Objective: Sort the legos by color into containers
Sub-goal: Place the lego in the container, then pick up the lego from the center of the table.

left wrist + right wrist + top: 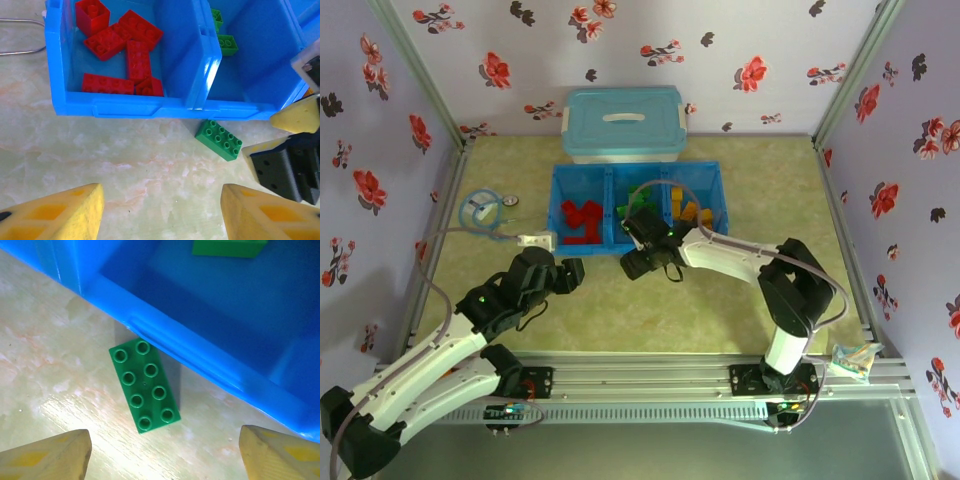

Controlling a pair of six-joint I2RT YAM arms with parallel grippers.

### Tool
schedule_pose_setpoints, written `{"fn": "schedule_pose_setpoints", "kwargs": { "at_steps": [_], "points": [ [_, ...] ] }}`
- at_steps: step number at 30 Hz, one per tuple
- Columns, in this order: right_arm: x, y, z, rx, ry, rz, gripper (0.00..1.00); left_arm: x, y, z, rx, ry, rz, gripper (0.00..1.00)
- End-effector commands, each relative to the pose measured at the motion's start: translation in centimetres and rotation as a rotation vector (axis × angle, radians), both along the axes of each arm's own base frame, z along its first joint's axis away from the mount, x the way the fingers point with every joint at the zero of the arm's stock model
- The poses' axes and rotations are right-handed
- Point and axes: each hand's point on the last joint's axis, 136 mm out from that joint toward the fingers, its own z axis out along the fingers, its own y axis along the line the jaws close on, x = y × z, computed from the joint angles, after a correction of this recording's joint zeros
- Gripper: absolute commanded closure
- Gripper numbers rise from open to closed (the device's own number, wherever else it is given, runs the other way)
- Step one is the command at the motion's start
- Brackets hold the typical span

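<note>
Green brick lies on table by front wall of tray, perhaps touching. We see right gripper wide open, empty, just short of it; long axis crosses closing line, skewed.

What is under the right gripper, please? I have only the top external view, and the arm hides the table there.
Observer: A green lego lies studs up on the table, just outside the front wall of the blue tray.
Operator: Has the right gripper closed on it?
Observer: No, the right gripper is open, and the lego lies just ahead of it, untouched.
Operator: And the left gripper?
Observer: The left gripper is open and holds nothing.
</note>
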Motion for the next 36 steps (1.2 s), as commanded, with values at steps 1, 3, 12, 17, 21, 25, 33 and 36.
{"fn": "schedule_pose_setpoints", "kwargs": {
  "at_steps": [1, 3, 12, 17, 21, 25, 33, 36],
  "points": [
    [-0.4, 1.3, -1.2, -0.003, 0.019, 0.046, 0.22, 0.0, 0.3, 0.0, 0.010, -0.007, 0.011, 0.37],
    [-0.6, 1.7, -1.7, -0.012, 0.026, 0.058, 0.22, 0.0, 0.3, 0.0, 0.009, -0.007, 0.013, 0.37],
    [-0.5, 1.8, -4.1, -0.075, 0.039, 0.058, 0.24, -0.4, 0.6, -0.4, 0.008, -0.004, 0.015, 0.37],
    [0.0, 2.3, -4.8, -0.091, 0.034, 0.055, 0.25, -0.6, 0.8, -0.6, 0.006, -0.001, 0.019, 0.37],
    [0.3, 2.6, -5.1, -0.101, 0.033, 0.056, 0.27, -0.6, 0.9, -0.6, 0.007, 0.000, 0.021, 0.38],
    [0.0, 2.8, -5.1, -0.116, 0.025, 0.062, 0.32, -0.7, 1.1, -0.7, 0.010, 0.000, 0.024, 0.38],
    [-1.1, 2.3, -5.5, -0.183, 0.003, 0.063, 0.52, -0.6, 1.0, -0.7, 0.005, -0.006, 0.026, 0.38],
    [-1.4, 2.3, -5.4, -0.193, -0.002, 0.062, 0.62, -0.6, 1.0, -0.7, 0.005, -0.006, 0.025, 0.38]
  ]
}}
